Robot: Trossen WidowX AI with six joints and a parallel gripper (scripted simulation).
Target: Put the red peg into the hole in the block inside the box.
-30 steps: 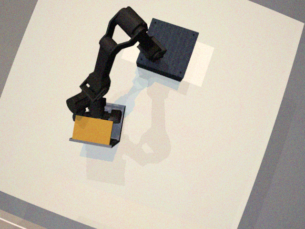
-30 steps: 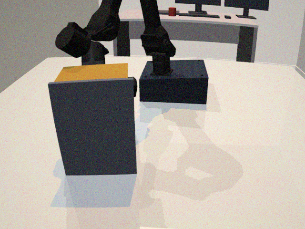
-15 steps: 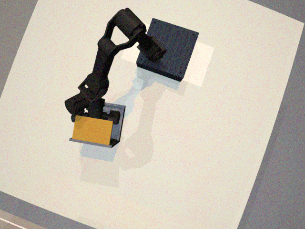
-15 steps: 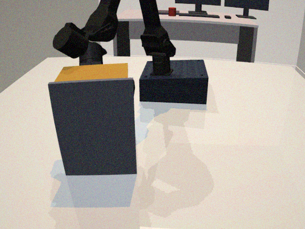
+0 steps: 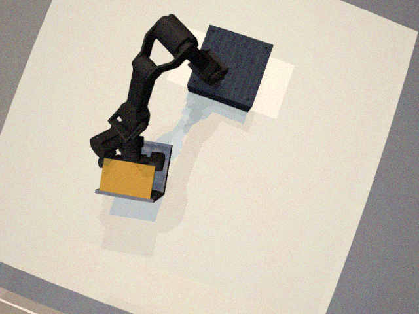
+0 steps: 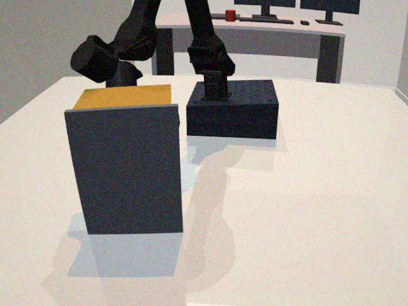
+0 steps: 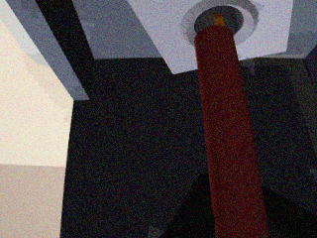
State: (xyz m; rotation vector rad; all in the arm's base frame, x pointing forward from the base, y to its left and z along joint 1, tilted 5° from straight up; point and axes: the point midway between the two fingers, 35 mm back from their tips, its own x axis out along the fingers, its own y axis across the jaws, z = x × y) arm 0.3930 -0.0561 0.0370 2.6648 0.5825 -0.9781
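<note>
The red peg (image 7: pixel 229 129) is held by my gripper (image 7: pixel 219 181), which is shut on it. In the wrist view the peg's far end overlaps the near edge of the hole (image 7: pixel 204 19) in the pale block (image 7: pixel 168 35); I cannot tell whether the tip is in the hole or above it. The box (image 5: pixel 167 170) (image 6: pixel 128 171) (image 7: pixel 119 144) stands with its back wall toward the exterior camera. The orange roof (image 5: pixel 126 177) (image 6: pixel 131 95) juts from that wall. The gripper's body reaches in at the open front, beside the roof's front edge in the top view. The fingertips are hidden in the top and exterior views.
The box's side wall (image 7: pixel 47 50) shows at the left in the wrist view. A dark blue slab (image 5: pixel 243 67) (image 6: pixel 250 122) under the arm's base stands behind the box in the exterior view. A desk with monitors and a red cup (image 6: pixel 230 15) is in the background.
</note>
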